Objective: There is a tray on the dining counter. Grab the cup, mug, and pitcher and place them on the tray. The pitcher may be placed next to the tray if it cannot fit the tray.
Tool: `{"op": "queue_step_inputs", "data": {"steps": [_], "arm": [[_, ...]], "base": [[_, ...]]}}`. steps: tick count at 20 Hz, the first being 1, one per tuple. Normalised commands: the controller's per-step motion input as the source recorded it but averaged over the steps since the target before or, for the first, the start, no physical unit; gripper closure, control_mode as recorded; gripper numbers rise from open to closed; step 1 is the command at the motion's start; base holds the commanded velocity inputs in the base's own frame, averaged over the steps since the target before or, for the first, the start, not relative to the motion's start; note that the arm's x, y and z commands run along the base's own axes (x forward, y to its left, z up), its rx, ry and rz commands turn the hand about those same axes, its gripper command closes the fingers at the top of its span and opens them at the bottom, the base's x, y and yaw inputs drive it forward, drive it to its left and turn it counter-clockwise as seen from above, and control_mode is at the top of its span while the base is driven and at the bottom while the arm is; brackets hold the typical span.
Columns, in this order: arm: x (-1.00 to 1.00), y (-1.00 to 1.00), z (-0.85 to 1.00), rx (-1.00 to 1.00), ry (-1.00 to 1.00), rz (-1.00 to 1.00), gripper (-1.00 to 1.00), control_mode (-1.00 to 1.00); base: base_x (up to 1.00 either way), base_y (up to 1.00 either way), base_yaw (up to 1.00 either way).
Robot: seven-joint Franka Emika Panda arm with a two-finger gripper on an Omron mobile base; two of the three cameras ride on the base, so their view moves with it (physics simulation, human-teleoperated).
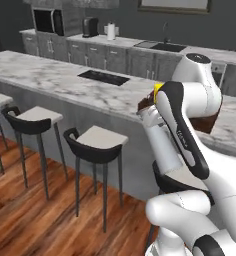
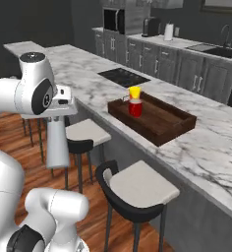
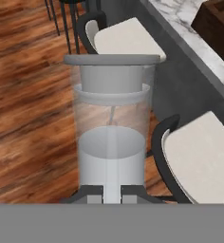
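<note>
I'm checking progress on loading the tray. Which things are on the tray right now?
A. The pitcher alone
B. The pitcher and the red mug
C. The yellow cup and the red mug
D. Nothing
C: in the right base view the yellow cup and red mug stand at the left end of the tray, while the claw holds the pitcher above the floor by the stools.

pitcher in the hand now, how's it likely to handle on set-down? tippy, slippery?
The pitcher is tall and slim, so probably tippy if set down tilted. Its smooth translucent wall looks slippery; the hand grips only a narrow part. The tray already holds the cup and mug, so a nudge could topple them.
</note>
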Motion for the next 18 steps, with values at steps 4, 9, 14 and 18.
{"op": "queue_step_inputs", "data": {"steps": [4,9,14,18], "arm": [[0.00,0.00,0.00,0.00,0.00,0.00,1.00,1.00],[0.00,0.00,0.00,0.00,0.00,0.00,1.00,1.00],[0.00,0.00,0.00,0.00,0.00,0.00,1.00,1.00],[0.00,0.00,0.00,0.00,0.00,0.00,1.00,1.00]], "base": [[0.02,0.69,-0.48],[0.00,0.67,-0.48],[0.00,0.65,-0.48],[0.00,0.64,-0.48]]}}
